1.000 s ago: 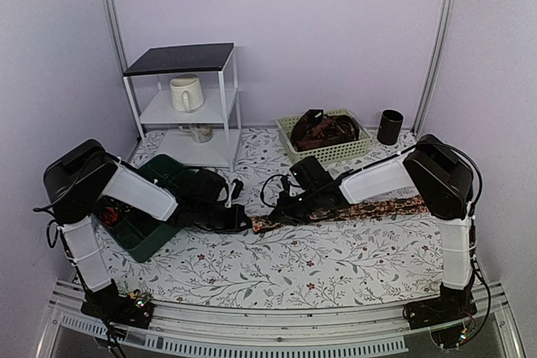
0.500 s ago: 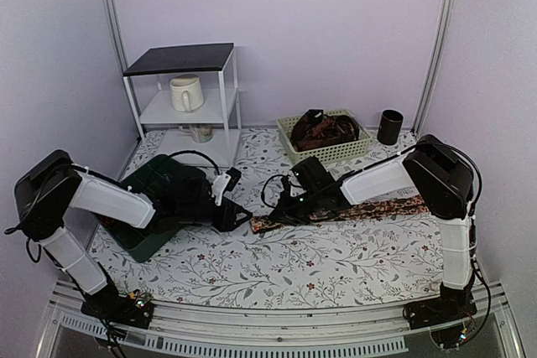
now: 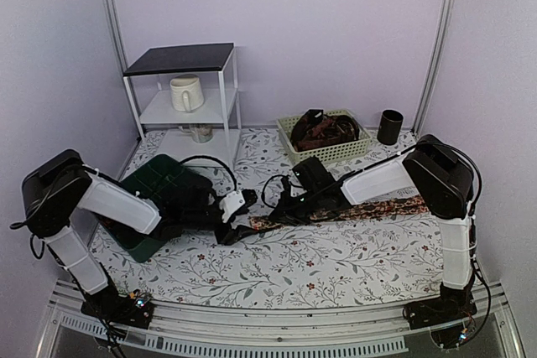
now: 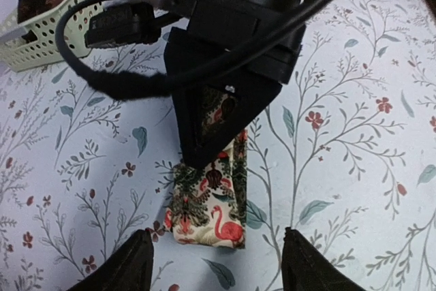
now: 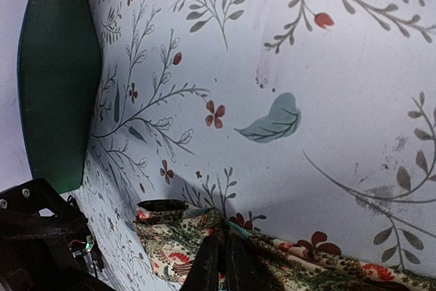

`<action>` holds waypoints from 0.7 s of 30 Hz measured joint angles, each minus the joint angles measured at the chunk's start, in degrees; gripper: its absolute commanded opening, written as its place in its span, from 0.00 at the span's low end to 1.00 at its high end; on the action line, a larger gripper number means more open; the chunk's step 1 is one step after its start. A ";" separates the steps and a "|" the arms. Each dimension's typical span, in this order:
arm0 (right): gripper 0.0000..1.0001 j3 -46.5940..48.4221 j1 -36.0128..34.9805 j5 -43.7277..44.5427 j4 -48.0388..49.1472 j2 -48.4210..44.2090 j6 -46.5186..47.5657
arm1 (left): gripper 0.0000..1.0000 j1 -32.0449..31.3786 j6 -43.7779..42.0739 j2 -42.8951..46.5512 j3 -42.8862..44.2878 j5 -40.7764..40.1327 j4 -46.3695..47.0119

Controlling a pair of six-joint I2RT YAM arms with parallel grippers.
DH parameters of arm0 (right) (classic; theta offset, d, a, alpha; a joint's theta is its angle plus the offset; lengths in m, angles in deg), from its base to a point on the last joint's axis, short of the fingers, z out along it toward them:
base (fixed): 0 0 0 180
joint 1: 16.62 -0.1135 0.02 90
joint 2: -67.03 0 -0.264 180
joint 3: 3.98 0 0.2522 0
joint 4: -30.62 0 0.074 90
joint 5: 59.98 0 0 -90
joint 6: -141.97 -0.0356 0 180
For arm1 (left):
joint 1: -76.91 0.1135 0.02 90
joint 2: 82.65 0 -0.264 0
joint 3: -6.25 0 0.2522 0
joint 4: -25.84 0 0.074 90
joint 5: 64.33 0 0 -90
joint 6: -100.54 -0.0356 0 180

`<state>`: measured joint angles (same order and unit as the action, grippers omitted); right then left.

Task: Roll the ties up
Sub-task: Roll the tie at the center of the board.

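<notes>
Left end effector (image 4: 218,267), fingers spread, stands just short of the folded end of a patterned tie (image 4: 210,204) without touching it. Right end effector (image 5: 219,264), fingers pressed together, pinches the same tie near that end. The tie lies flat on the floral worktop (image 3: 294,266), running rightward beneath the right arm. More ties (image 3: 323,130) lie in the basket (image 3: 336,155) behind.

Both arms same build: left arm (image 3: 122,205) and right arm (image 3: 377,175) have white link shells, chunky black joint housings. Loose black cables (image 4: 122,86) loop at the wrists. Matte black fingers (image 4: 126,270). Silver screws (image 5: 26,193) on a black bracket (image 5: 30,215). Tiny lights on the bases (image 3: 126,308), probably status LEDs.
</notes>
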<state>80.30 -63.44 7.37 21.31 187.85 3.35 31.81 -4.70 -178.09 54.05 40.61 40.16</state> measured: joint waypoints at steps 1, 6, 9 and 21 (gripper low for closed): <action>0.07 -0.04 0.02 -0.09 0.07 0.00 0.00 | 0.65 -0.15 -1.57 -0.39 0.74 -0.57 -0.39; 0.07 -0.22 0.02 -0.39 0.39 0.00 0.00 | 0.66 -0.17 -5.84 -3.87 2.82 -1.92 -0.52; 0.07 -0.24 0.02 -0.50 0.50 0.00 0.00 | 0.67 -0.17 -7.37 -6.25 2.89 -1.90 -0.55; 0.07 -0.85 0.04 -1.09 1.46 0.00 -0.02 | 0.60 0.37 -10.08 -10.73 5.35 0.79 0.70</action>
<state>79.45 -63.40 6.28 22.77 187.85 3.33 32.18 -14.78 -188.82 59.40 41.40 40.86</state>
